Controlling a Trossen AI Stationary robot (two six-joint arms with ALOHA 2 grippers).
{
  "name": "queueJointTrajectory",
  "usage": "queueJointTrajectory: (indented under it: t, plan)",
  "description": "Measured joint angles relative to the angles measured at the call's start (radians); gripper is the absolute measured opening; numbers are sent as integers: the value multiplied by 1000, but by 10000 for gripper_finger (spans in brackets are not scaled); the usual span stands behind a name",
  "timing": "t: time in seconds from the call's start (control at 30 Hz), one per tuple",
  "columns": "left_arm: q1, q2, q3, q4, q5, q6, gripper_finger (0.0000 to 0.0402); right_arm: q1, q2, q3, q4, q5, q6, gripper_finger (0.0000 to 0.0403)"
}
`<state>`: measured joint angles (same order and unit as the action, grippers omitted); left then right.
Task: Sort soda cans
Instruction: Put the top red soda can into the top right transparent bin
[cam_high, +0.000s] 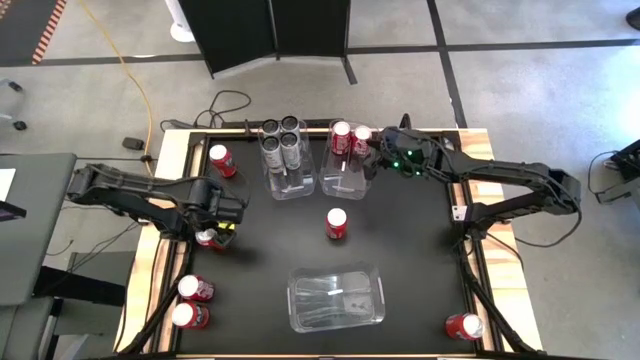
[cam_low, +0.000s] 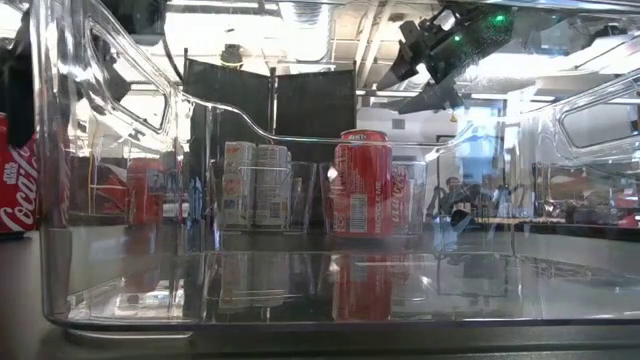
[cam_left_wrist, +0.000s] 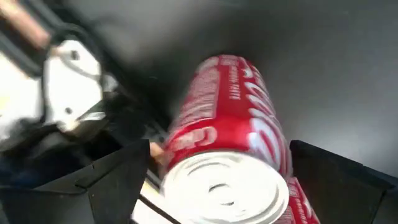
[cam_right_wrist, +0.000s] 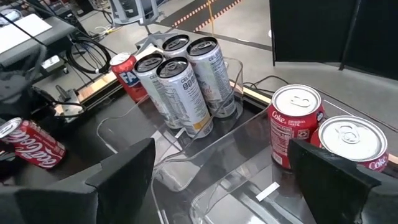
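Soda cans (cam_high: 282, 145): four silver-grey ones stand in one bin (cam_high: 290, 186). Left claw (cam_high: 222, 232) straddles a red can (cam_left_wrist: 227, 162), jaws spread. Right claw (cam_high: 372, 152) hovers open above two binned red cans (cam_right_wrist: 323, 134).

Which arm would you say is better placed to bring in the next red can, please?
The left. Its gripper sits open around a red can at the table's left edge, while the right gripper hangs open over the bin holding two red cans.

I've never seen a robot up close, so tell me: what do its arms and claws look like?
Both arms are dark, jointed and slim. The right arm shows small green lights near its wrist and a white label by its base. Each claw has two flat, dark, wedge-shaped fingers. The left arm looks alike, with a small bright yellow spot near its claw.
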<state>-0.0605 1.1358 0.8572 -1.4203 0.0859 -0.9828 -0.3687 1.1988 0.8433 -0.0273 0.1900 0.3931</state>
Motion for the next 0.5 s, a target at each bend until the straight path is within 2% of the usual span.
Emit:
queueJointTrajectory:
  t: [0.1, 0.27, 0.5]
  plan:
    - [0, 0, -44, 81, 47, 17, 377, 0, 0, 0, 0, 0, 0, 379]
    - [0, 0, -60, 152, 60, 2, 365, 0, 0, 0, -6, 0, 1, 379]
    - [0, 3, -60, 294, 39, 55, 289, -21, 0, 0, -4, 3, 18, 379]
